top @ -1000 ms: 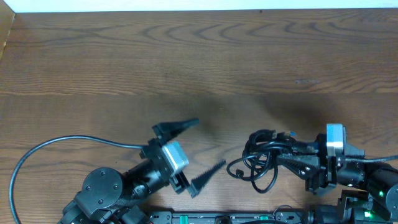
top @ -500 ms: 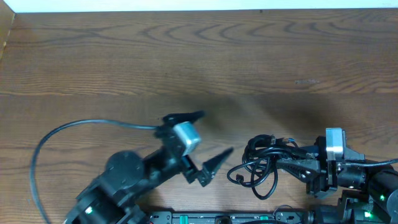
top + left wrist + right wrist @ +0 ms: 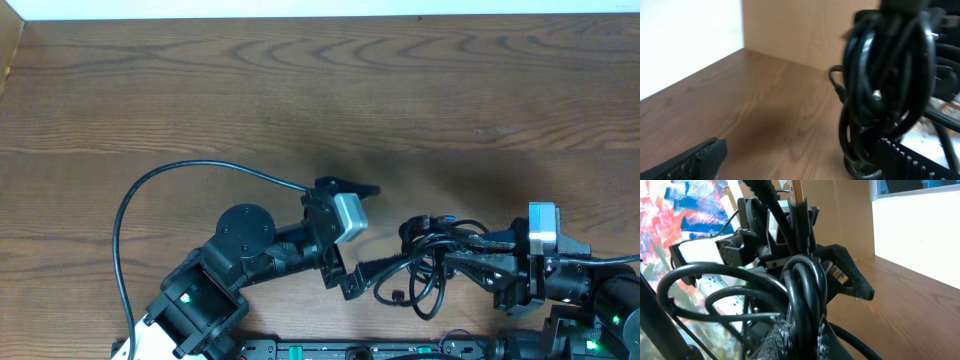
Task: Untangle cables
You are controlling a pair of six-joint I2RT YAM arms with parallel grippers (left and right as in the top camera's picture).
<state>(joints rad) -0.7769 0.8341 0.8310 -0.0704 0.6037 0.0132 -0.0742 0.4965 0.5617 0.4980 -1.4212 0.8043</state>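
Pinched the cables (image 3: 425,270) in the right gripper (image 3: 452,256), jaws all but pressed together on a few black strands at the edge of the bunch nearest that gripper. Saw the same grip from the right wrist: fingertips (image 3: 785,335) squeezed on a doubled cord, with loops fanning up and to the left of them. Held the left gripper (image 3: 388,226) spread wide, gripping nothing. Had its lower finger (image 3: 375,270) reaching right up to the bunch's outer loops; cannot tell whether touching. Found the bunch between the two grippers, just ahead of the left one's open jaws and off toward its right-hand finger in the left wrist view, as a tall, narrow hank there (image 3: 885,85). Read the long axis from overhead as running out from the right fingertips toward the left gripper, over the wooden table (image 3: 300,90), with a loose end (image 3: 392,296) pointing toward that lower finger.
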